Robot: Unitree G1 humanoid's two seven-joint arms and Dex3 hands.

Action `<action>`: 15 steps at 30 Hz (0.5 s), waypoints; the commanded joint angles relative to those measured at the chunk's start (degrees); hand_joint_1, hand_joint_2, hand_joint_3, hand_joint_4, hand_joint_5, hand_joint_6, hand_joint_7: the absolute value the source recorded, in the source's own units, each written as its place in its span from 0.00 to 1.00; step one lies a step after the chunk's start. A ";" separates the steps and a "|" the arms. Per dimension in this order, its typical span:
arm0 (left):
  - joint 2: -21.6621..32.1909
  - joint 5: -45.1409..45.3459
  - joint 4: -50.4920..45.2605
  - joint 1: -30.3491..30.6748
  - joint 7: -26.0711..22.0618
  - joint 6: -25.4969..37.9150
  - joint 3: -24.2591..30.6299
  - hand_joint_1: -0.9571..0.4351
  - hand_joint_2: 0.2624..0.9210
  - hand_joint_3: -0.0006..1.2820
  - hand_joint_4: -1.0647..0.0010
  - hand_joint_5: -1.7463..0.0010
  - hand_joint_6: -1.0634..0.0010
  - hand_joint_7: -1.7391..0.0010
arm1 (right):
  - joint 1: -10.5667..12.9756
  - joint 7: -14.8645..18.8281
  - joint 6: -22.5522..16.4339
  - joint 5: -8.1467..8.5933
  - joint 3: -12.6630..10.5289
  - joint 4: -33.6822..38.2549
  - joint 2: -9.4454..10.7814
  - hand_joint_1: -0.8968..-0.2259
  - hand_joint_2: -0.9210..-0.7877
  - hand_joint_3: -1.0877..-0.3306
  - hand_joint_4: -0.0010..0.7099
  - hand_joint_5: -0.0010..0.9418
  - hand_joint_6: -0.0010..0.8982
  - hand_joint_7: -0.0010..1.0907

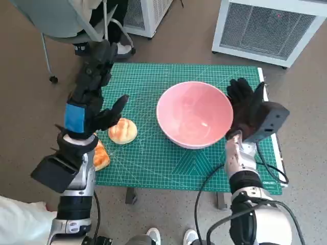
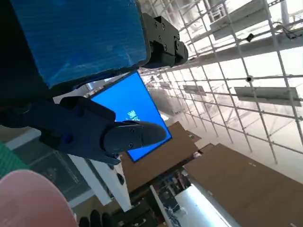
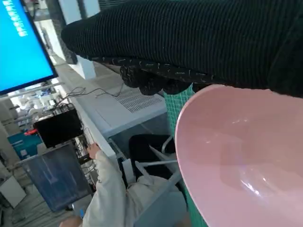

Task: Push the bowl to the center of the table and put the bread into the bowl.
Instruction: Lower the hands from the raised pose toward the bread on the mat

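On the green mat we see our spread, empty right hand against the pink bowl, bread beside our empty, spread left hand.

The round pink plastic bowl looks smooth and glossy, catching a highlight inside. The green gridded cutting mat covering the table is matt. The right hand wears ribbed black knitted cloth. The golden bread roll has a shiny crust.

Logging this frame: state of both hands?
Left hand: open, holding nothing, raised above the bread.
Right hand: open, against the pink bowl.
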 commanded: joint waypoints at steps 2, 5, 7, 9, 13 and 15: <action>1.98 -0.28 -1.66 2.44 -0.35 -0.59 1.33 0.37 1.00 0.28 0.76 1.00 0.71 0.96 | -0.16 0.90 1.60 0.61 -0.74 0.71 0.12 0.58 0.00 0.33 0.49 0.04 0.09 0.69; 3.69 -0.60 -2.11 3.82 -1.20 -0.72 2.16 0.37 1.00 0.28 0.76 1.00 0.71 0.96 | -0.17 0.81 1.08 -0.07 -0.13 0.45 -0.60 0.59 0.00 0.34 0.48 0.04 0.09 0.69; 5.58 -0.30 -2.21 4.86 -1.95 -0.92 3.04 0.37 1.00 0.28 0.75 1.00 0.70 0.96 | -0.36 0.51 0.31 -0.64 0.40 0.20 -1.23 0.60 0.00 0.34 0.48 0.04 0.09 0.69; 7.94 0.10 -2.39 5.94 -2.87 -0.78 4.00 0.37 1.00 0.29 0.75 1.00 0.70 0.96 | -0.62 0.33 -0.83 -1.31 1.10 -0.09 -1.68 0.61 0.00 0.34 0.47 0.03 0.09 0.68; 13.84 1.28 -2.40 7.67 -5.29 0.07 5.75 0.37 1.00 0.29 0.74 0.99 0.70 0.97 | -1.06 0.41 -3.73 -3.03 2.70 -0.71 -2.46 0.62 0.00 0.34 0.46 0.03 0.09 0.68; 18.85 2.47 -1.87 8.51 -7.68 0.79 6.71 0.36 1.00 0.30 0.74 1.00 0.70 0.97 | -1.51 1.32 -6.53 -3.93 3.79 -1.48 -2.83 0.60 0.00 0.34 0.43 0.02 0.08 0.67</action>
